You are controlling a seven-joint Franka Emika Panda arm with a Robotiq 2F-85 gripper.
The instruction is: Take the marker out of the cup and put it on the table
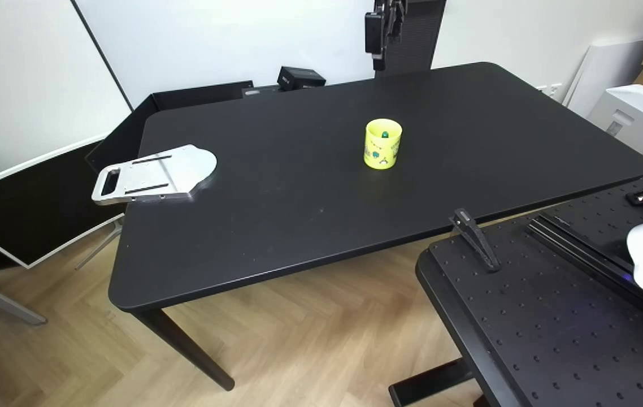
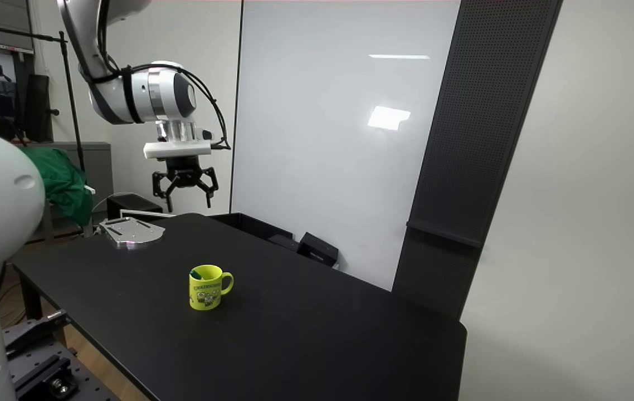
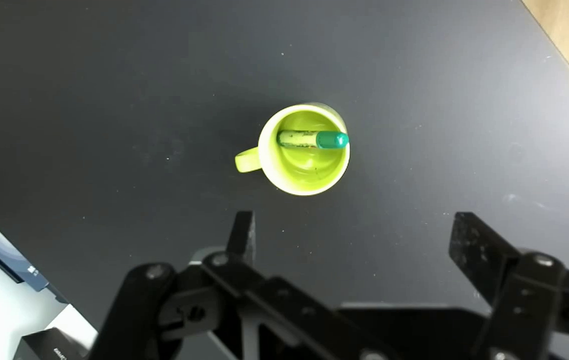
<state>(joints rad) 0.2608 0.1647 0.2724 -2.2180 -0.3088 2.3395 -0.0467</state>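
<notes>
The small yellow cup (image 1: 381, 157) stands upright on the black table (image 1: 270, 215); it also shows in an exterior view (image 2: 203, 292) with its handle to the right. In the wrist view the cup (image 3: 280, 179) lies above the fingertips in the picture, its handle to the left. The marker (image 3: 309, 139) leans inside the cup, its teal cap at the rim; its tip shows in both exterior views (image 1: 385, 135) (image 2: 195, 274). My gripper (image 3: 352, 235) is open and empty. In an exterior view it (image 2: 189, 205) hangs pointing down, high above the table, apart from the cup.
A flat silver-white plate (image 1: 166, 172) lies over the table's edge, also seen in an exterior view (image 2: 133, 231). A black perforated surface (image 1: 559, 322) with a black clamp (image 1: 475, 238) adjoins the table. A black box (image 1: 300, 78) and a whiteboard (image 2: 333, 111) stand behind it.
</notes>
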